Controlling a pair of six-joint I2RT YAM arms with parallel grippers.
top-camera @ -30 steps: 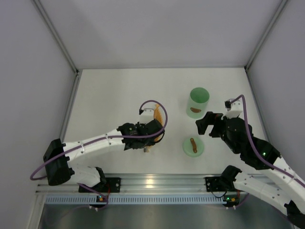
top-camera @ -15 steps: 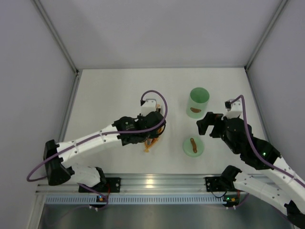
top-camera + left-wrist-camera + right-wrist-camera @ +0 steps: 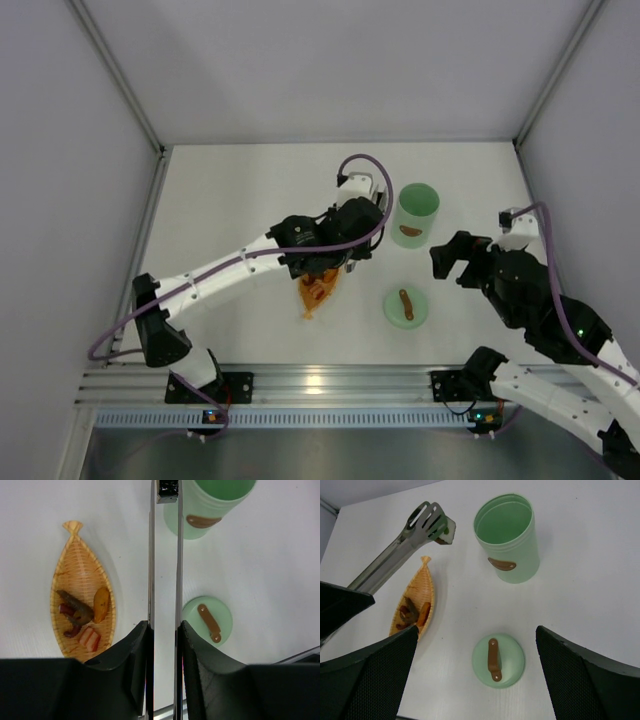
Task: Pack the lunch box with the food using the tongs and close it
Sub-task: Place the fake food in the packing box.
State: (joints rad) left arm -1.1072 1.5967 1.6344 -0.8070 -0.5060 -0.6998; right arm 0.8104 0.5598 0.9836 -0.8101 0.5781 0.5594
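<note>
The silver tongs point(image 3: 152, 555) run between the fingers of my left gripper point(image 3: 165, 625), which is shut on their two arms. Their tips point(image 3: 427, 520) pinch a small pale and dark piece of food point(image 3: 447, 534) in the air, just left of the lunch box point(image 3: 415, 213) point(image 3: 507, 537). The mint-green tub stands upright and open. More food point(image 3: 80, 612) lies on the orange leaf-shaped tray point(image 3: 318, 292). My right gripper point(image 3: 450, 258) point(image 3: 476, 630) hangs open above the table, with nothing between its fingers.
The flat green lid with a brown handle point(image 3: 406, 306) point(image 3: 498, 660) lies on the table in front of the tub, below my right gripper. White walls close in the table on three sides. A metal rail runs along the near edge.
My left arm has swung up and to the right, carrying the tongs from over the orange tray to beside the tub. My right gripper has shifted slightly right.
</note>
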